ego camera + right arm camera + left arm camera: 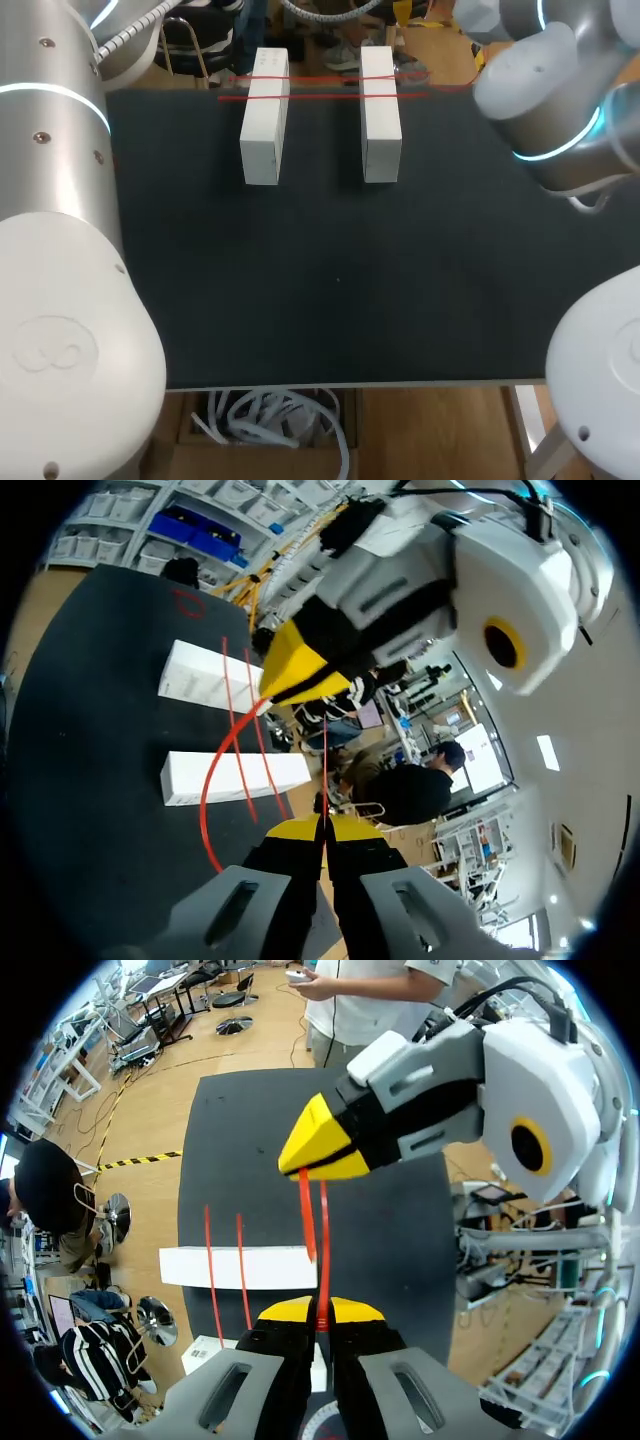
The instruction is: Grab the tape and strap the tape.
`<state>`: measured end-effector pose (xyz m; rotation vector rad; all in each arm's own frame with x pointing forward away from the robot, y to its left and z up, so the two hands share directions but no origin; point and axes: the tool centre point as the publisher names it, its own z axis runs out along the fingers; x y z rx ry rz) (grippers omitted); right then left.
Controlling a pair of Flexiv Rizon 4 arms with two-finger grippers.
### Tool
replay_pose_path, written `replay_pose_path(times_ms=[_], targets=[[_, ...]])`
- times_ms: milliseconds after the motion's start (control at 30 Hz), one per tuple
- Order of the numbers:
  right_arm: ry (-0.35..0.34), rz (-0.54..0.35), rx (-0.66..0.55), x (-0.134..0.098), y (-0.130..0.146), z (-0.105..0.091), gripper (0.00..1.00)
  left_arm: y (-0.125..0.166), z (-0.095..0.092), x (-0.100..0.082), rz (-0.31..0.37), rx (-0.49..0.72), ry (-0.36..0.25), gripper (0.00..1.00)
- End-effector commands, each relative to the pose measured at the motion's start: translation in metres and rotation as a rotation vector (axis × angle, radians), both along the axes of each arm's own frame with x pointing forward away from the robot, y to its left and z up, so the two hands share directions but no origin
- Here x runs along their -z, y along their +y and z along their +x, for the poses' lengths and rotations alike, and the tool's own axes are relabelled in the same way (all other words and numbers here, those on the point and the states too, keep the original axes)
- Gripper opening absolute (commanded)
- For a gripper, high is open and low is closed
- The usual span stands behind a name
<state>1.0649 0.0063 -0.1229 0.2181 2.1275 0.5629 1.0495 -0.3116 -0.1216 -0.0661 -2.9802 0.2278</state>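
Two white blocks: the left block (264, 115) and the right block (380, 115) lay long, parallel and apart on the far half of the table (330, 290).
Table: it was covered in plain black.
Tape (325, 96): a thin, narrow, bright red strip, much like a cord.
Tape on blocks: two straight, parallel runs crossed the far ends of both blocks, lying on their tops and spanning the gap between them. Each run reached a little past the outer side of each block.
Tape off blocks: one strand ran in a slack curve between the two grippers. In the left wrist view a short end hung from the other gripper's tips. In the right wrist view a slack red curve swept down past the blocks.
Left gripper (320, 1312): its yellow tips were pressed together with the red strand pinched between them.
Right gripper (322, 826): its tips were likewise closed, clamping the strand from both sides.
Grippers: the left pointed nearly straight down and the right slanted sideways, near each other but apart, above the table.
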Motion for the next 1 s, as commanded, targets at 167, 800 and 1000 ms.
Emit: replay_pose_path(times_ms=[167,800,1000], targets=[[-0.018,0.006,0.142,0.016,0.003,-0.016,0.00,-0.001,0.002,-0.001,0.006,0.000,0.005,0.00],[-0.024,-0.014,0.163,0.010,0.014,-0.017,0.00,-0.001,0.002,-0.001,0.006,0.000,0.005,0.00],[-0.029,-0.043,0.163,0.009,0.017,-0.019,0.00,-0.001,0.002,-0.001,0.006,0.000,0.005,0.00]])
